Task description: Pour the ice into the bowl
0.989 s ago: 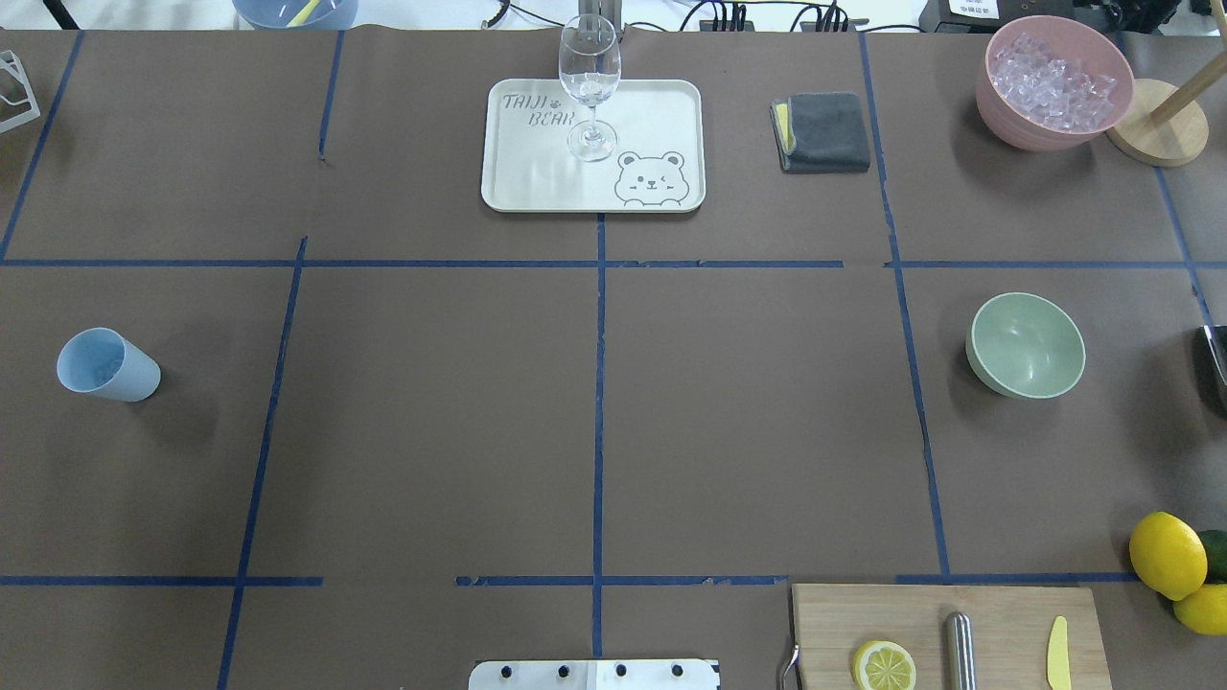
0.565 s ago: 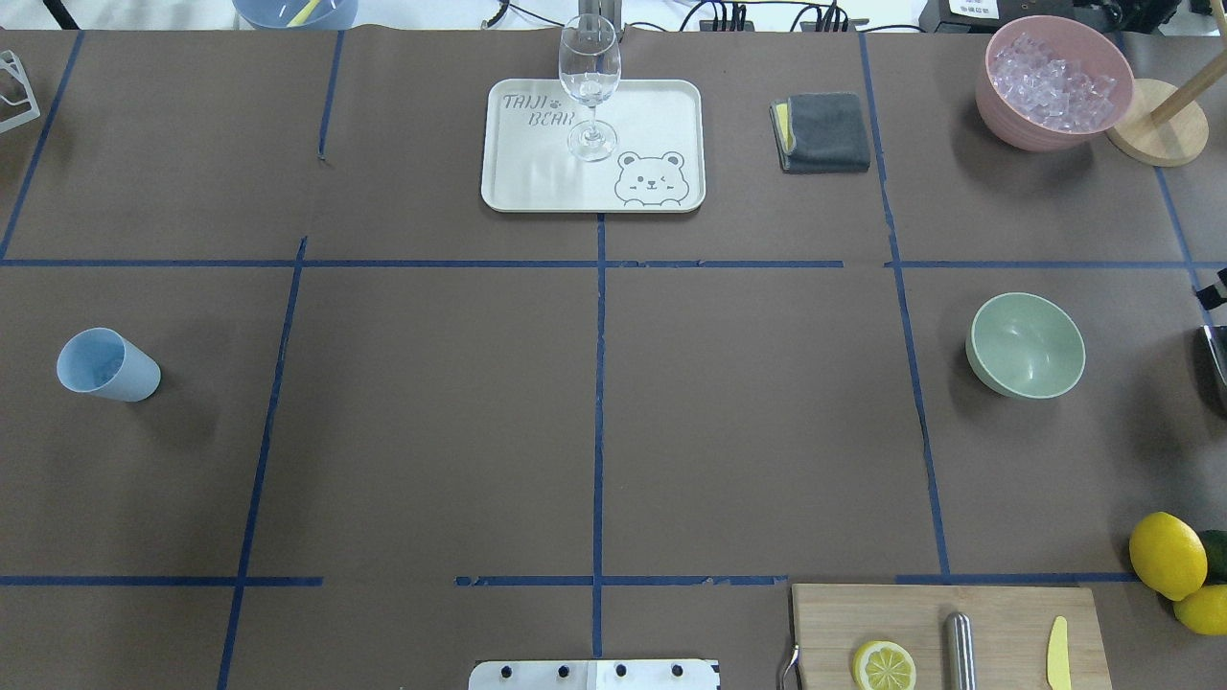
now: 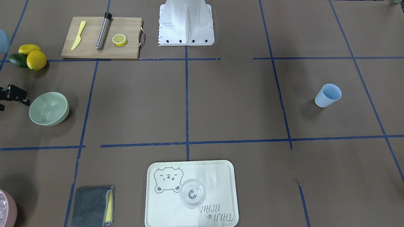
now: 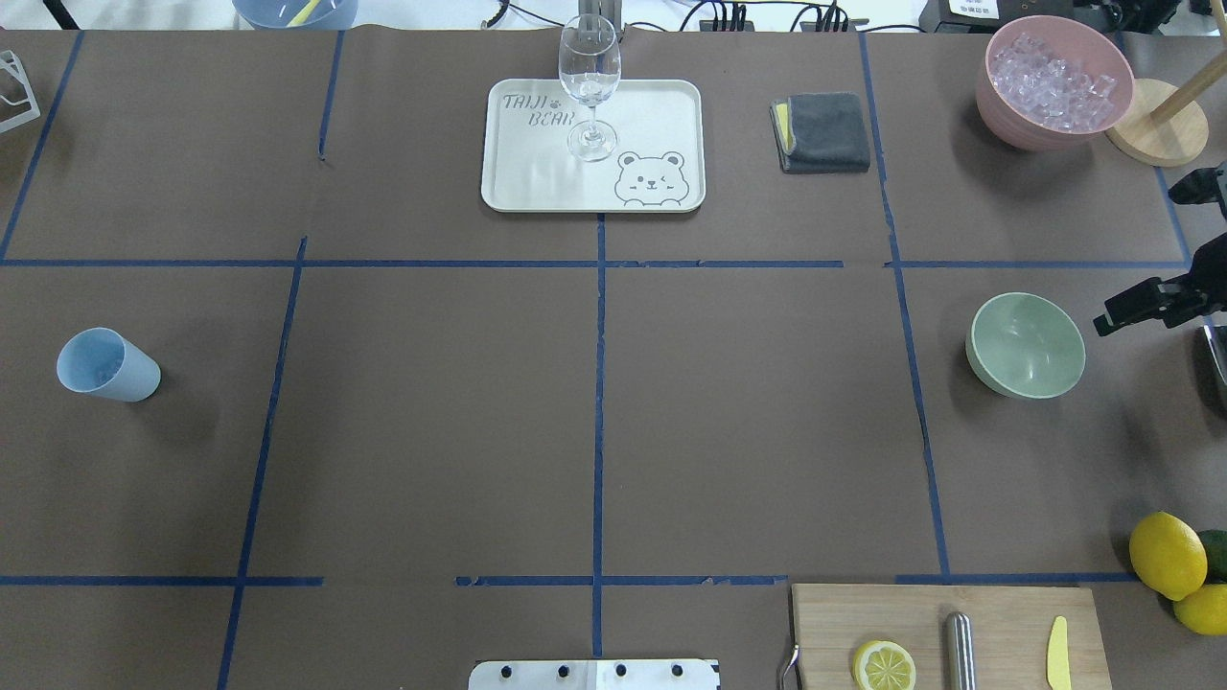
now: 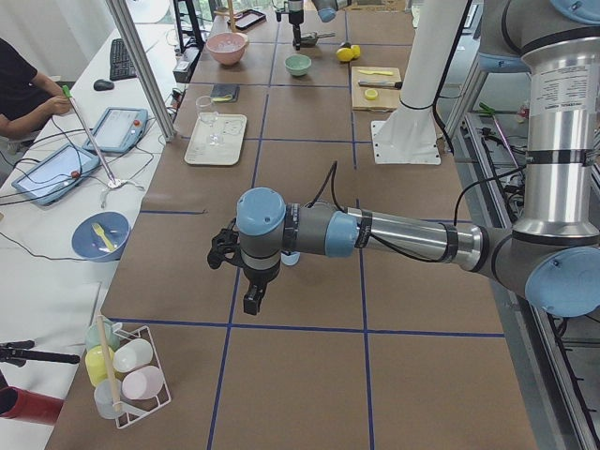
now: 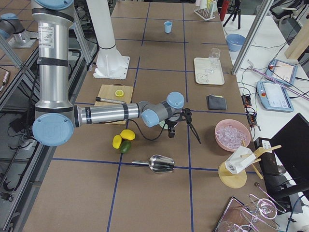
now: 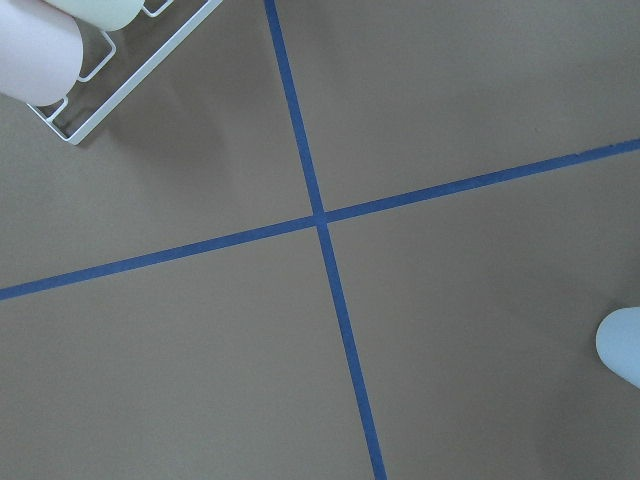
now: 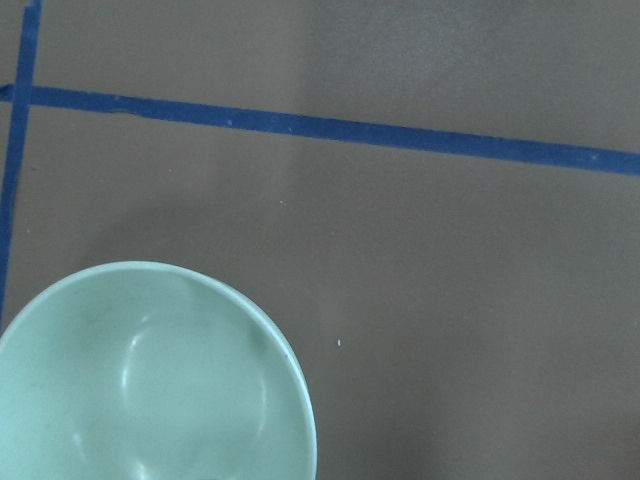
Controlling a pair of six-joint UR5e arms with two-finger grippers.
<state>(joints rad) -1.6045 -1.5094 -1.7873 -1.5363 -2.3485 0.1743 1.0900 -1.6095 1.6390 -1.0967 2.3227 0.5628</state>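
Observation:
The pale mint-green bowl (image 4: 1026,345) stands empty at the table's right; it also shows in the front view (image 3: 49,108) and fills the lower left of the right wrist view (image 8: 150,380). The ice (image 4: 1053,81) is heaped in a pink container (image 4: 997,110) at the far right corner. My right gripper (image 4: 1137,259) is open and empty, hanging just right of the bowl, apart from it. My left gripper (image 5: 249,281) shows only in the left side view, over the table's left end near a light blue cup (image 4: 105,366); it is open.
A wine glass (image 4: 589,86) stands on a white tray (image 4: 661,105) at the back centre, a grey cloth (image 4: 822,132) to its right. A metal scoop (image 6: 159,164), lemons (image 4: 1167,554) and a cutting board (image 4: 1007,613) lie at the near right. A wooden stand (image 4: 1155,134) is by the pink container.
My right gripper has come into the overhead view from the right edge and now hangs beside the bowl. Nothing on the table has moved.

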